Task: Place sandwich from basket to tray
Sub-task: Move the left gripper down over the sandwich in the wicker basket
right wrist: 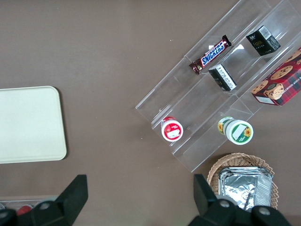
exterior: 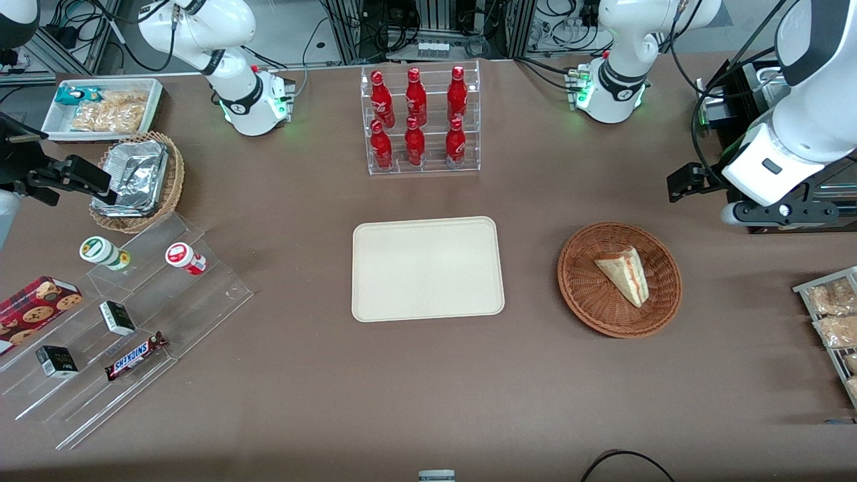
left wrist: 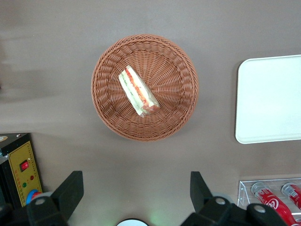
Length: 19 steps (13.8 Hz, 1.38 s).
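Spread wide apart and holding nothing, my gripper [left wrist: 136,193] hangs high over the brown table [left wrist: 56,56], and the wrist camera looks straight down between my two dark fingers [left wrist: 70,190]. Below me sits one round basket [left wrist: 106,70] of reddish-brown woven wicker, shallow and ribbed. One sandwich [left wrist: 138,91] lies in it, a pale triangular wedge showing red and green layers along its cut edge. One cream tray [left wrist: 268,99], flat plastic with rounded corners and a low rim, lies well apart from the basket. Red bottles [left wrist: 273,200] in clear acrylic show near one of my fingers, and a black box with a yellow panel [left wrist: 21,167] near the other.

From the front, my gripper [exterior: 686,182] is up beside the white arm at the working arm's end of the table, farther from the camera than the basket [exterior: 582,294]. The sandwich [exterior: 626,273] rests in the wicker, well below me. The tray [exterior: 428,268] lies bare in the middle of the matte brown cloth [exterior: 335,402]. Six red bottles [exterior: 416,120] stand in a clear rack, three above three. Cables and metal frames crowd the room around the table.

From the parked arm's wrist, one end of the tray [right wrist: 28,125] shows, beside clear stepped acrylic shelves [right wrist: 197,117].
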Motion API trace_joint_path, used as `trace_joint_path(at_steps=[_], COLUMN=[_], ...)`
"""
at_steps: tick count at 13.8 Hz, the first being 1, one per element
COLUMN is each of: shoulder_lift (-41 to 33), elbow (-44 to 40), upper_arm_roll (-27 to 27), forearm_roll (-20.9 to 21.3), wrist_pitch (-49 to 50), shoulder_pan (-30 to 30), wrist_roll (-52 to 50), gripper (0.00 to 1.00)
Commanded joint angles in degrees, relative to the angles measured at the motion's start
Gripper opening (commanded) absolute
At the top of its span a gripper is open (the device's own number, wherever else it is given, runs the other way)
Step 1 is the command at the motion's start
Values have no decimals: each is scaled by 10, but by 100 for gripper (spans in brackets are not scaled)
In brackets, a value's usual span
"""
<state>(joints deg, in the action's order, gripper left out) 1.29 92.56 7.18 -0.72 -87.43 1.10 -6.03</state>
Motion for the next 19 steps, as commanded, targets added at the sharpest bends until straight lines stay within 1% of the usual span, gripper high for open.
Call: trace_joint_path(at_steps=[1, 4, 7, 11, 15, 18, 19], shoulder_lift=[-2, 8, 15, 6, 1, 25, 34], elbow=[4, 30, 98, 234, 347, 354, 354], upper_arm_roll=[1, 1, 0, 0, 0, 0, 0], forearm_roll=[-5, 1, 3, 11, 10, 9, 9], wrist_pitch=[-4, -23, -76, -235, -400, -429, -440], shoulder_pan=[-5, -4, -4, -3, -5, -5, -5], wrist_roll=[15, 15, 9, 8, -4, -159, -187], gripper=[100, 100, 100, 100, 100, 100, 100])
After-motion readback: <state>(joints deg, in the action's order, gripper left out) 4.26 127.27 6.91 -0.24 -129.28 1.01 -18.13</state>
